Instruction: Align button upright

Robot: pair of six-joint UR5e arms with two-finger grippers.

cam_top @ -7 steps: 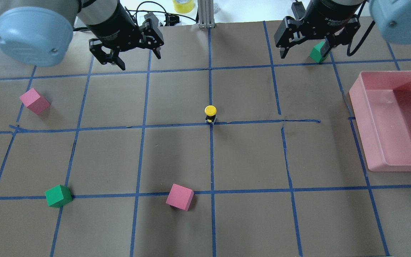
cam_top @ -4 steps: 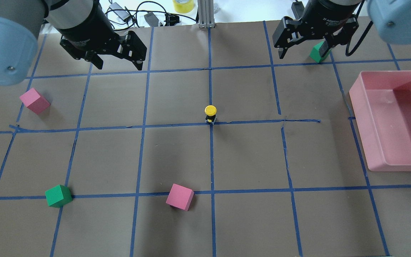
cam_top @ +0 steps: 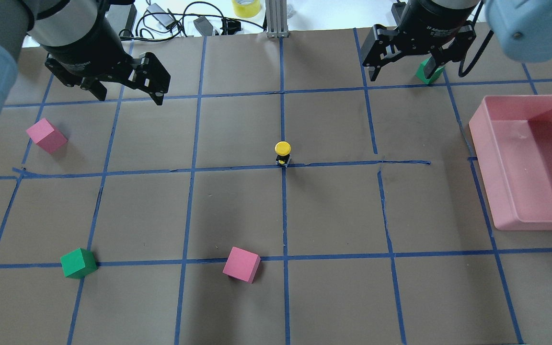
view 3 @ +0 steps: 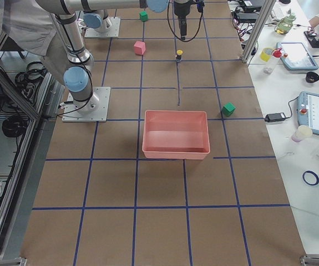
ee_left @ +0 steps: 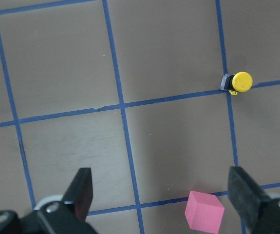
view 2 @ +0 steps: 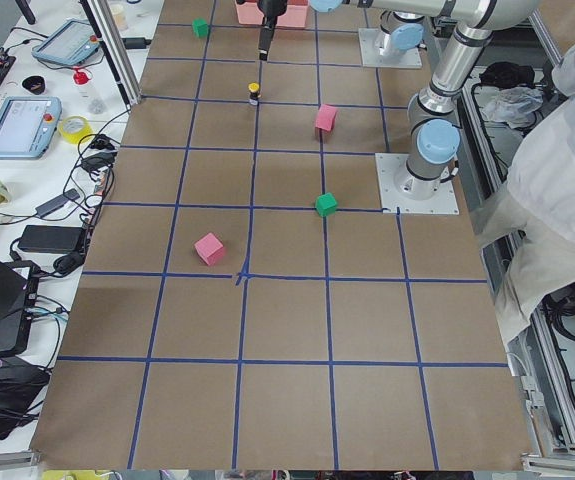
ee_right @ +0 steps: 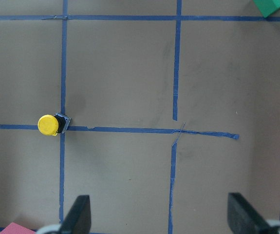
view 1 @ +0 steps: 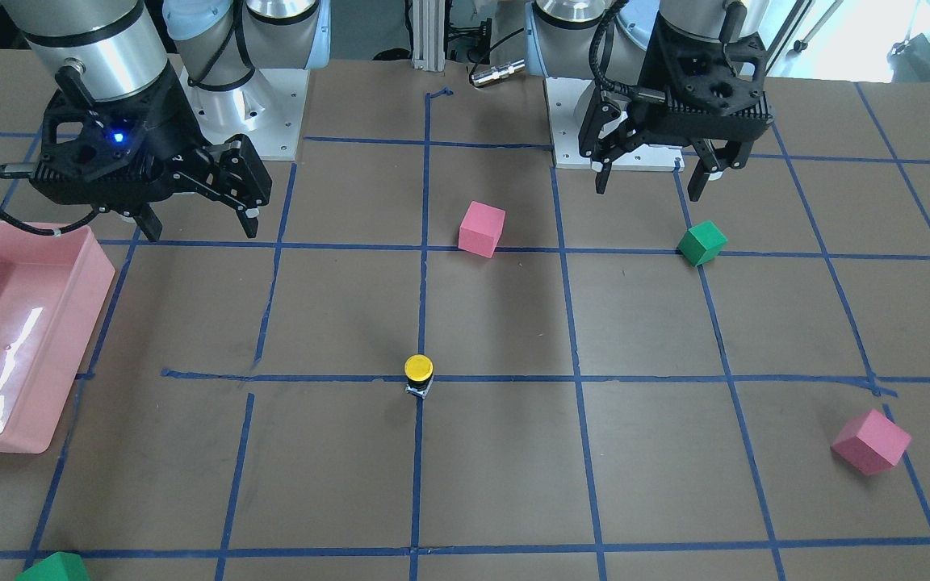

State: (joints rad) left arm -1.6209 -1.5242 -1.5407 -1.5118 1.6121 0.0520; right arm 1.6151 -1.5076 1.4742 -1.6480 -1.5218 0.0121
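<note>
Taped table (cam_top: pixel 237 211): pink bin (cam_top: pixel 539 224) at right; button (cam_top: pixel 282 152) upright, centre.

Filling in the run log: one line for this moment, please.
button: upright, unheld | left gripper: open, empty | right gripper: open, empty

**One print is partly readable**

In the overhead view, the black body of the right gripper (cam_top: pixel 400 73) carries a white print. It begins with "2F Adaptive", and the letters after it are too small to read. The left gripper (cam_top: pixel 130 97) has a similar white line on its body, but it is blurred and I cannot read it.
</note>
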